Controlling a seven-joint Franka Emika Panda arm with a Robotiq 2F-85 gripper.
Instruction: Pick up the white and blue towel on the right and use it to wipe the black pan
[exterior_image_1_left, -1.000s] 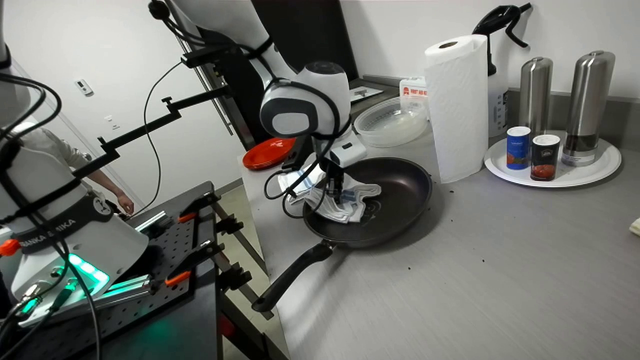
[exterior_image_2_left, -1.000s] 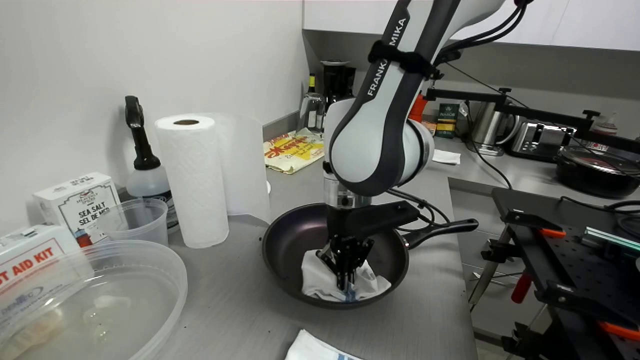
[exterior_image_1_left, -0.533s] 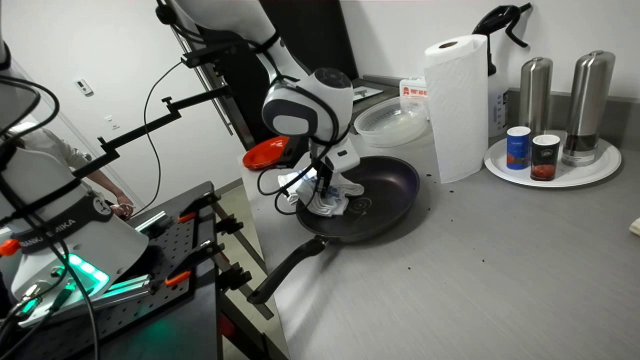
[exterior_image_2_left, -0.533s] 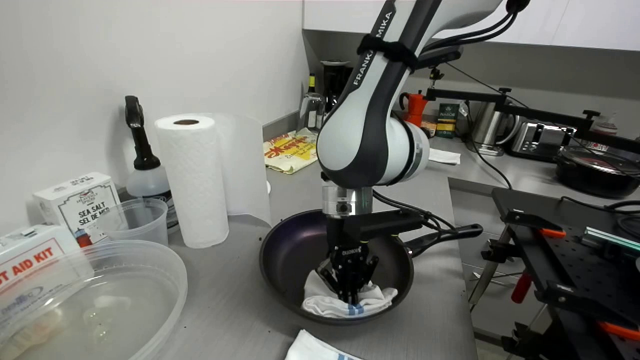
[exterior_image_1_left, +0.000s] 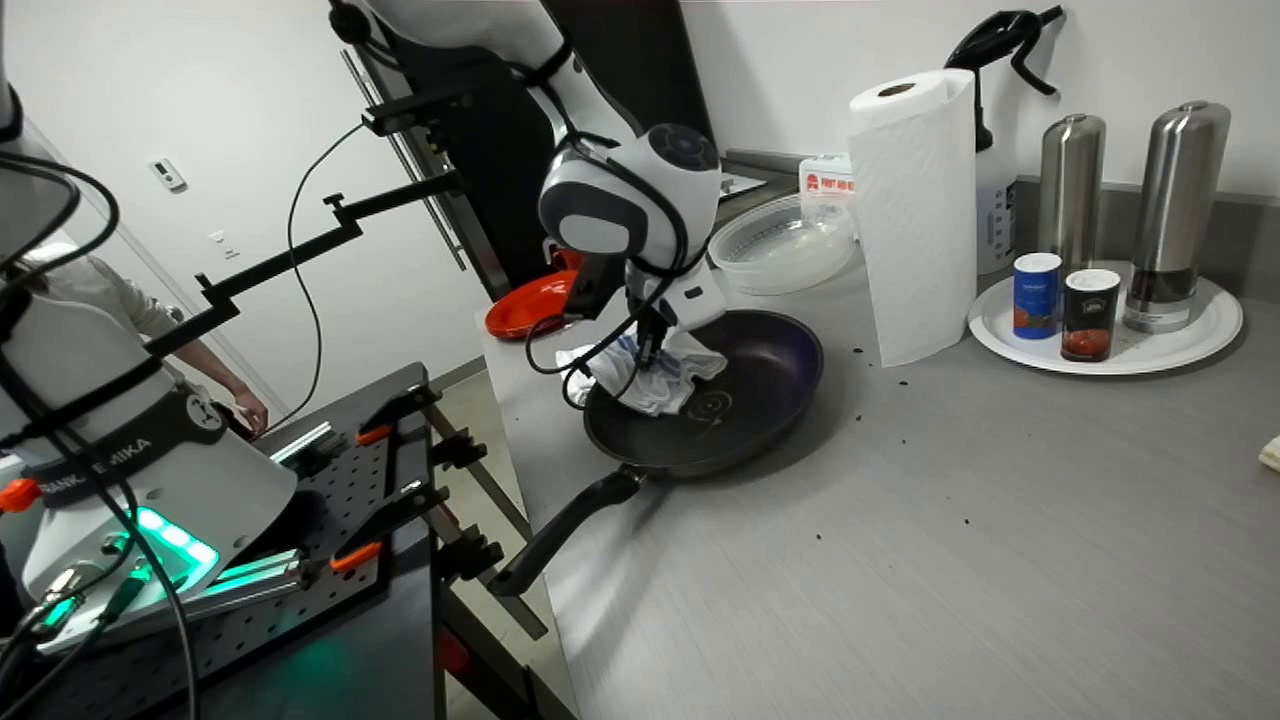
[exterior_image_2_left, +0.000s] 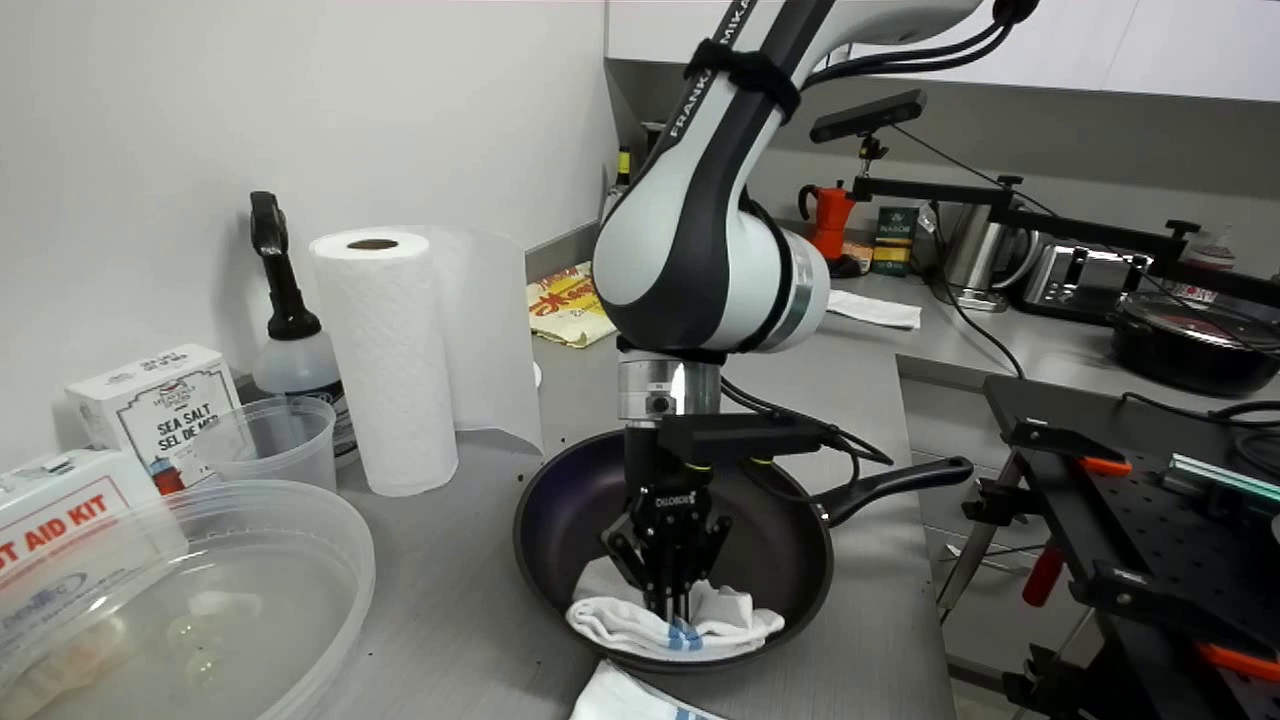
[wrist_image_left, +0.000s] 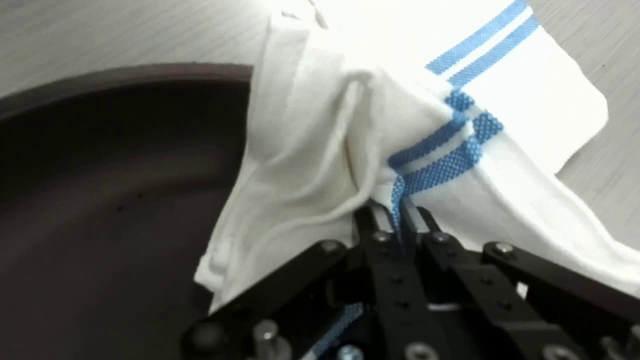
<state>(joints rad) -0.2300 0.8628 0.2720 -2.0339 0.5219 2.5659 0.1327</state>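
A: Where was the white and blue towel (wrist_image_left: 320, 165)?
B: In the black pan (exterior_image_2_left: 565, 520), near its rim. Jaws were clamped on a towel fold.
A: Other striped cloth (exterior_image_2_left: 625, 695)?
B: Lay on the worktop (exterior_image_2_left: 450, 620), just beside the pan.

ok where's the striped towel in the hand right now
In an exterior view, the striped towel is bunched in the near side of the black pan, pinched by the hand; a second striped cloth lies just in front.
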